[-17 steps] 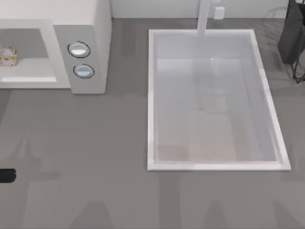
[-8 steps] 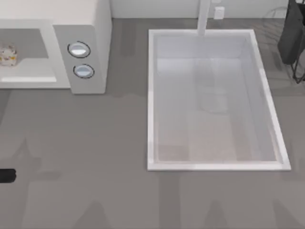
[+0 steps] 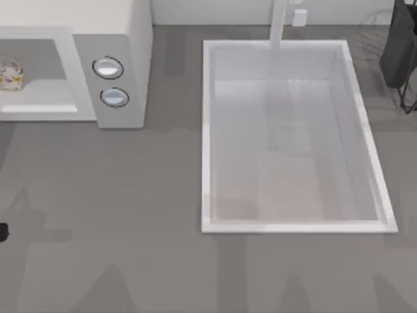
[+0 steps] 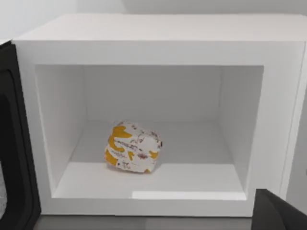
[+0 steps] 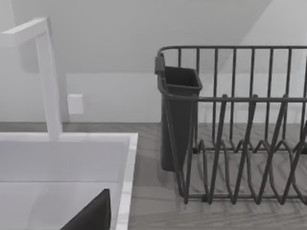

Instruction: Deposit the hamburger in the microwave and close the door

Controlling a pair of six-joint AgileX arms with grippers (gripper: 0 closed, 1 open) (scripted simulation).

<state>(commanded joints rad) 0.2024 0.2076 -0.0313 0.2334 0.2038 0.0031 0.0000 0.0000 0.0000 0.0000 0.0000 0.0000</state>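
in the top view, the microwave [image 3: 111, 72] is sitting at the table's far left with its cavity facing the near edge, and the hamburger [image 3: 10, 73] is lying inside that cavity, close to the picture's left border. a small dark piece of the left arm [image 3: 3, 231] is poking in at the left edge, well apart from the microwave front; i cannot tell whether its claw is open or closed. the sink [image 3: 208, 130] is taking up the middle and right of the table, with a dark dish rack [image 3: 402, 52] at the far right corner.

in the left wrist view, the camera is looking straight into the microwave [image 4: 158, 40]. the hamburger [image 4: 133, 146] is resting on the cavity floor, a little toward the door side, touching no wall. the door [image 4: 14, 143] is standing swung open, its dark inner face showing beside the cavity.

in the right wrist view, the dish rack [image 5: 240, 139] and the sink's rim [image 5: 127, 163] are showing, so the right arm seems to be idling over there; its claw's state i cannot tell either.

the deposit is looking done, so closing is the step in hand. to do it well, the left arm should be getting behind the door's free edge and pushing it round in a steady arc about the hinge, keeping contact flat until the panel is seating flush.
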